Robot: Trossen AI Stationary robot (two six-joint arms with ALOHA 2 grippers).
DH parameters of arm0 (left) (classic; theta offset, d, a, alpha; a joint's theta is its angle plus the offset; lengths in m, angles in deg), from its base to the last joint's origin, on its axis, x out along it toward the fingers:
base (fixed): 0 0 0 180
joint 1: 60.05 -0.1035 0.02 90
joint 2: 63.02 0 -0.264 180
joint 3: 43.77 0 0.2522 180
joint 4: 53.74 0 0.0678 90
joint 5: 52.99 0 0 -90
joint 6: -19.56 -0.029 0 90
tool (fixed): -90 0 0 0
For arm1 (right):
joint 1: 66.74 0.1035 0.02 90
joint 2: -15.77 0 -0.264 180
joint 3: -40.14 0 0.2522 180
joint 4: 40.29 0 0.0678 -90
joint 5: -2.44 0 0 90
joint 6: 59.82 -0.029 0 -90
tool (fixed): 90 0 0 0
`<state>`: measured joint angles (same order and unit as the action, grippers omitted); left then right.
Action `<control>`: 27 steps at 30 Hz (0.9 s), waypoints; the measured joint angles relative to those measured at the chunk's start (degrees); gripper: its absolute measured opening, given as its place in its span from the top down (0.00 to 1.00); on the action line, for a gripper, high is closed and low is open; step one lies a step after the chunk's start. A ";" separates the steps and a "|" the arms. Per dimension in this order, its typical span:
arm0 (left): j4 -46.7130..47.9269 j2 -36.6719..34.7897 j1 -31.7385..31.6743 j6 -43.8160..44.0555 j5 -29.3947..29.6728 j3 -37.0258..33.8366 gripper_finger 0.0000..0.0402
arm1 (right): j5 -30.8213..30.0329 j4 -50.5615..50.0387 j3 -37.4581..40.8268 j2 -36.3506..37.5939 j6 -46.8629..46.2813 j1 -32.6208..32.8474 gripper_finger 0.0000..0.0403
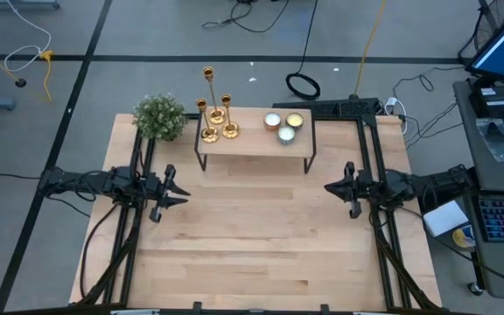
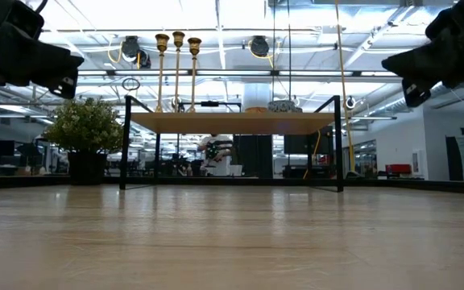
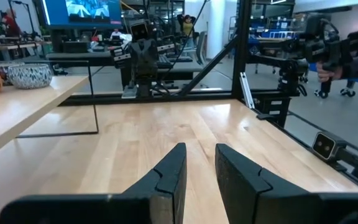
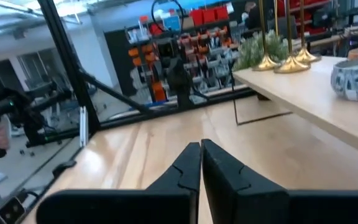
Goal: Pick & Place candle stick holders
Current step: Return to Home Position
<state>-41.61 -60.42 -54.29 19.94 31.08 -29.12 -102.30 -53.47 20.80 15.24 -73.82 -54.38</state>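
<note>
No readable text, labels, brands or numbers anywhere in views.

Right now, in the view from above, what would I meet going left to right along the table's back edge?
Green plant → three gold candle stick holders on the shelf → three round candles on the same shelf. Nearer mid-table, the left hand and right hand wait at either side.
</note>
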 joint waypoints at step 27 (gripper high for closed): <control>0.02 0.01 0.00 3.24 0.03 0.00 0.79 | 0.03 1.86 2.55 -0.07 2.73 0.02 0.98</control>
<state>-41.59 -60.41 -54.29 23.18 31.12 -29.12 -102.28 -51.61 23.35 15.17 -71.09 -54.35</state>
